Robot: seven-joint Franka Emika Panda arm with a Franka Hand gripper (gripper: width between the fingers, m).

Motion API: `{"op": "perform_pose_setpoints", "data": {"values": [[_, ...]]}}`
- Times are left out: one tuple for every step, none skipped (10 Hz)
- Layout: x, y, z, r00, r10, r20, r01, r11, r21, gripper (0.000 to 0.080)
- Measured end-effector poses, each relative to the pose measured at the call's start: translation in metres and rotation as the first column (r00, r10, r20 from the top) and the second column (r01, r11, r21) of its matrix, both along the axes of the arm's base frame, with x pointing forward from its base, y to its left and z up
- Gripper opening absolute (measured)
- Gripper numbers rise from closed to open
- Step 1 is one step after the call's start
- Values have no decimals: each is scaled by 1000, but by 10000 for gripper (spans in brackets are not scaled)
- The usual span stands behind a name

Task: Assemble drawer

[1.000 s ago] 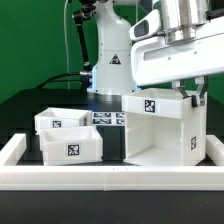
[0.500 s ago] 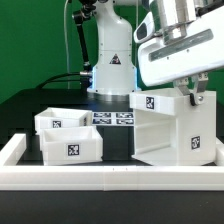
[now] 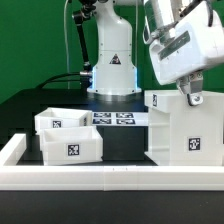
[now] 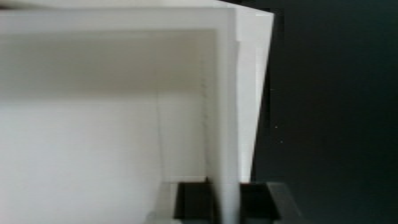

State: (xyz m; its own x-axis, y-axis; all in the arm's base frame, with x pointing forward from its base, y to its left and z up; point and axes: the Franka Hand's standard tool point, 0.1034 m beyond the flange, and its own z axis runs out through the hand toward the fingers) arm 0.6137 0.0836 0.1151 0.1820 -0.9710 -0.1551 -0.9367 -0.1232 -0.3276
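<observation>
The drawer's large white cube-shaped housing stands on the black table at the exterior view's right, with square tags on its top and front. My gripper is shut on the housing's upper wall near its right edge. In the wrist view the thin white wall runs between my two dark fingers, which clamp it. Two smaller white box trays stand at the exterior view's left: one behind and one in front, each with a tag on its face.
A long low white rail edges the table's front and left side. The marker board lies flat in the middle behind the trays. The arm's white base stands at the back with cables on its left.
My gripper has turned and carried the housing toward the exterior view's right. The housing has rotated, so its open side no longer faces the camera. The two trays have not moved.
</observation>
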Motion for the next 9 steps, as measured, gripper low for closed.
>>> {"op": "perform_pose_setpoints", "data": {"values": [[5,-1,-1,1000,1,3,-1,1000,1,54],[9,-1,-3,1000,-7,5,7,1000,6,54],[15,1,-4,1000,-15,4,15,1000,13,54],[22,4,-6,1000,-19,-1,19,1000,23,57],[25,5,-8,1000,-19,-19,19,999,34,59],[27,5,-10,999,-24,-34,25,999,43,59],[29,6,-12,999,-24,-49,26,998,51,61],[30,6,-12,998,-17,-59,21,998,56,61],[30,7,-12,998,-16,-60,20,998,56,61]]}}
